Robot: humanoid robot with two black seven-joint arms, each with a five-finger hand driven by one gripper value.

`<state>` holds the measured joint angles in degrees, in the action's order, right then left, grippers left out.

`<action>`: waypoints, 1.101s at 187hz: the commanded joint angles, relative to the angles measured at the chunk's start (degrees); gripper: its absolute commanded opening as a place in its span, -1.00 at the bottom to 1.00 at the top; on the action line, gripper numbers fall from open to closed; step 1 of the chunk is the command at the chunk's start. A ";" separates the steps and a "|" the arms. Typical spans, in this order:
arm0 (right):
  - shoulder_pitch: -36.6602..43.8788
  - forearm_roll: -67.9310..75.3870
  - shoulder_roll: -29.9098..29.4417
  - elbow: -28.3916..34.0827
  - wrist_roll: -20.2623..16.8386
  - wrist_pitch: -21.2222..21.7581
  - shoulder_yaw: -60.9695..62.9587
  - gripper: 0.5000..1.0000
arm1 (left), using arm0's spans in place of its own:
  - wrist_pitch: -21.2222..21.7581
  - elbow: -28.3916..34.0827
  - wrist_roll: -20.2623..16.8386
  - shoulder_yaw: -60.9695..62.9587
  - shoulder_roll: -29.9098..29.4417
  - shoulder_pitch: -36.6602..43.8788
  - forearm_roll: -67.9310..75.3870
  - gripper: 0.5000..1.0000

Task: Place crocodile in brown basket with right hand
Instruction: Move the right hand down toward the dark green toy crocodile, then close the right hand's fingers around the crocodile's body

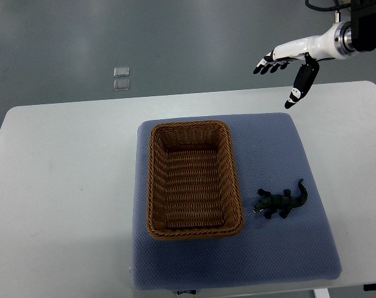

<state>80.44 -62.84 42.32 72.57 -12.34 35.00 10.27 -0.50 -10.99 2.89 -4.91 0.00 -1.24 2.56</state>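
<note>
A small dark green toy crocodile [281,202] lies on the blue mat, just right of the brown wicker basket [194,180]. Nothing is inside the basket. My right hand [283,73], white with black fingertips, hangs high over the table's far right edge, well behind the crocodile. Its fingers are spread and hold nothing, with the thumb pointing down. The left arm does not show.
The blue padded mat [237,261] covers the middle and right of the white table [63,192]. Two small clear squares [121,78] lie on the grey floor beyond the table's far edge.
</note>
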 commanded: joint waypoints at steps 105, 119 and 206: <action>-17.43 -0.53 9.09 9.35 0.56 0.00 3.26 0.71 | -0.29 0.00 0.18 -0.01 0.00 -0.08 -0.01 1.00; -19.80 -0.53 9.00 9.35 0.56 0.00 5.02 0.71 | -0.29 0.00 0.18 -0.01 0.00 -0.08 -0.01 1.00; -31.75 -0.44 7.34 13.65 0.82 -2.13 12.31 0.71 | -0.29 0.00 0.18 -0.01 0.00 0.01 -0.01 1.00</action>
<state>52.04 -63.37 50.67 85.88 -11.67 33.74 19.03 -0.79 -10.96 3.08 -4.93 0.00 -1.24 2.54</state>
